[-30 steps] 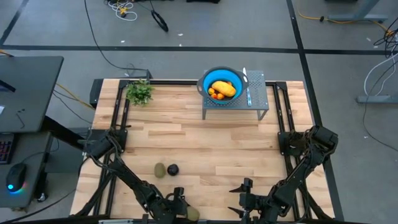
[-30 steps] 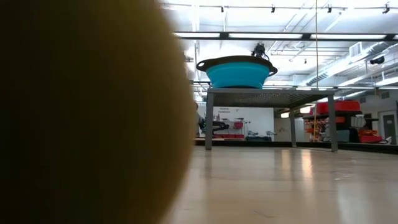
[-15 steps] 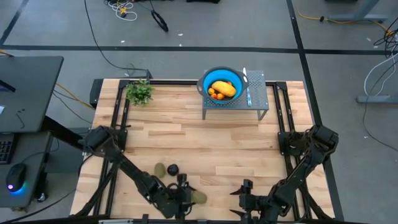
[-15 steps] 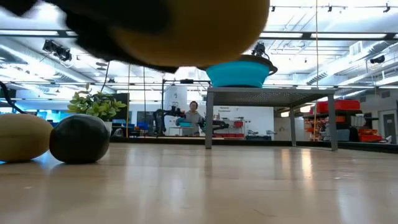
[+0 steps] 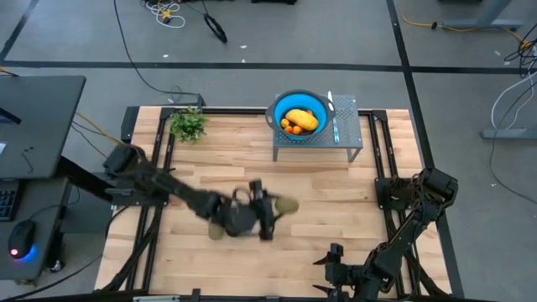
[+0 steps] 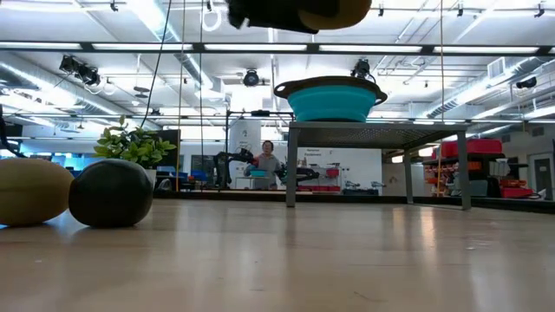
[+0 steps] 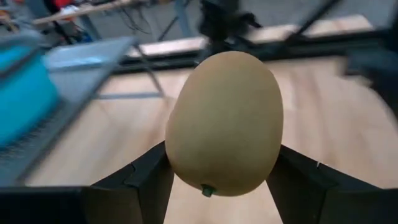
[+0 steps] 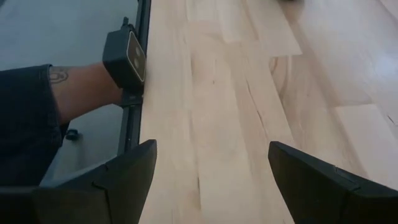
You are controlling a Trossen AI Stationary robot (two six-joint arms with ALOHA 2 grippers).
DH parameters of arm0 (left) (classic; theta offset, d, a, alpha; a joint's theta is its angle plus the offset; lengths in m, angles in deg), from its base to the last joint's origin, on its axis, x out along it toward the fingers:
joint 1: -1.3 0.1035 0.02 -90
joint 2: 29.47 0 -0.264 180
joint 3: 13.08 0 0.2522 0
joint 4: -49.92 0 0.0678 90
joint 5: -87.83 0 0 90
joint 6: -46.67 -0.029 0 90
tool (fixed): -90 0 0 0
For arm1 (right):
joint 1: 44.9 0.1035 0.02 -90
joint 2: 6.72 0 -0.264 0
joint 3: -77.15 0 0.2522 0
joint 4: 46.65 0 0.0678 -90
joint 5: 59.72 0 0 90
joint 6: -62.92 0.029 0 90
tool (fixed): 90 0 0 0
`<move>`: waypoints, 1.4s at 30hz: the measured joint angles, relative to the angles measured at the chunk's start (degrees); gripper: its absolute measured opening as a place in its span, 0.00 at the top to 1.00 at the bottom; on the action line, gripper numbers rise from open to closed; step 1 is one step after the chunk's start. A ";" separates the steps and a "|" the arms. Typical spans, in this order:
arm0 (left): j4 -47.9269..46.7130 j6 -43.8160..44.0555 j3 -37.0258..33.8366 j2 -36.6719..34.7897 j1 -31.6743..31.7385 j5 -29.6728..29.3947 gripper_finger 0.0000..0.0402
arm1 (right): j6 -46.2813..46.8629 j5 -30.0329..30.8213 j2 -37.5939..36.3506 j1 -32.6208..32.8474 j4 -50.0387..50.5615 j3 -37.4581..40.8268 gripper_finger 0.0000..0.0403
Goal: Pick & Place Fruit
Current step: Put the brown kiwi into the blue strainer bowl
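Gripping an olive-green oval fruit (image 7: pixel 225 123) between its two dark fingers, the left gripper (image 5: pixel 279 207) hangs above the middle of the wooden table (image 5: pixel 336 193), and the wrist view shows it beautifully: a smooth, matte, egg-shaped piece with a tiny stem nub at its lower end, pinched on both sides by flat black pads. From table height that same load is just a dark shape with a tan edge up at the top of the picture, clear of the surface.

Down on the pale planked tabletop, the second olive-green oval (image 6: pixel 33 191) sits touching a blackish round fruit (image 6: pixel 111 193), the dark one dull and slightly dimpled. From overhead both are mostly covered by the left arm.

Across the table stands a grey perforated metal stand (image 5: pixel 344 134) on thin legs, and on it a blue bowl (image 5: pixel 317 104) with a dark rim. Inside lie the elongated yellow-orange piece (image 5: pixel 301 117) and tiny orange-red fruits (image 5: pixel 291 128) tucked against it. A thin pale strip (image 5: pixel 334 122) lies on the stand just beside the bowl. A leafy green sprig (image 5: pixel 189 124) sits at the far left corner.

The right gripper (image 5: pixel 334 267) waits near the front edge, its fingers spread wide over bare wood.
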 joint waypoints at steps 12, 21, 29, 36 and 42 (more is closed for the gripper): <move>8.30 -4.77 0.00 -9.34 27.01 18.83 0.41 | -0.35 0.02 0.00 0.02 -0.32 0.00 0.21; 8.18 -2.86 1.62 -9.37 38.51 25.83 0.40 | -0.66 0.07 0.00 0.02 0.11 0.00 0.21; 6.90 -0.26 1.59 -8.19 41.91 27.49 0.33 | -2.16 1.18 0.00 -0.17 0.07 0.00 0.21; 7.07 -0.52 1.46 -7.13 42.12 27.93 0.25 | -2.16 1.14 0.00 -0.44 -0.37 0.01 0.21; 7.37 -1.37 1.59 -7.60 41.73 27.80 0.22 | -2.14 1.11 0.00 -0.44 -0.32 0.00 0.21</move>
